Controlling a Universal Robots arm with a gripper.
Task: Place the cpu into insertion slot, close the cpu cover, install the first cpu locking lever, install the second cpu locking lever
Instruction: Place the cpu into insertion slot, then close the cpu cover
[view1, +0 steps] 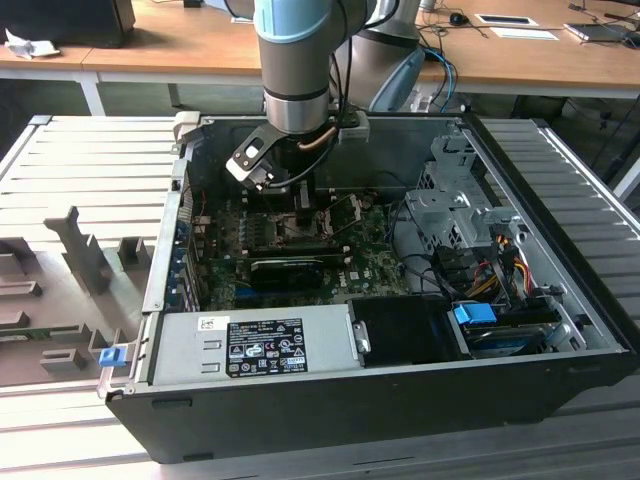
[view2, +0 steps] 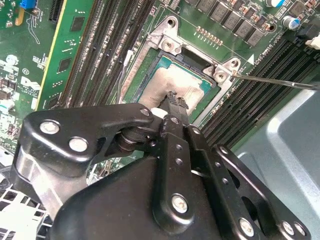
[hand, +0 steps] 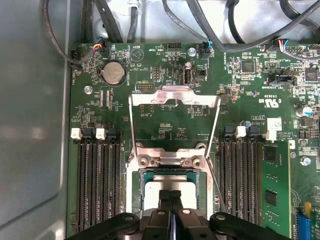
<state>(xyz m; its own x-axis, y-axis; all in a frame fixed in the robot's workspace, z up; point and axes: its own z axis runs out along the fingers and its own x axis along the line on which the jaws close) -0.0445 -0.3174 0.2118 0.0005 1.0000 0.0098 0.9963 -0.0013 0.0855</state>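
The cpu (hand: 172, 181) (view2: 175, 82), pale silver-grey with a smeared top, lies flat in the insertion slot (hand: 143, 186) (view2: 161, 64) on the green board. My gripper (hand: 170, 193) (view2: 176, 98) is shut, its two black fingertips pressed together and resting on or just above the chip's top. The cpu cover (hand: 175, 96) stands swung open behind the socket, away from the chip. A thin wire locking lever (view2: 275, 80) (hand: 216, 180) sticks out free beside the socket. In the exterior view the gripper (view1: 300, 205) reaches down inside the computer case.
Rows of black memory slots (hand: 97, 185) (hand: 237, 185) flank the socket on both sides. Cables (hand: 210, 30) hang over the board's far edge. A long black card (view1: 290, 268), a power supply (view1: 255, 345) and a drive cage (view1: 455, 205) crowd the case.
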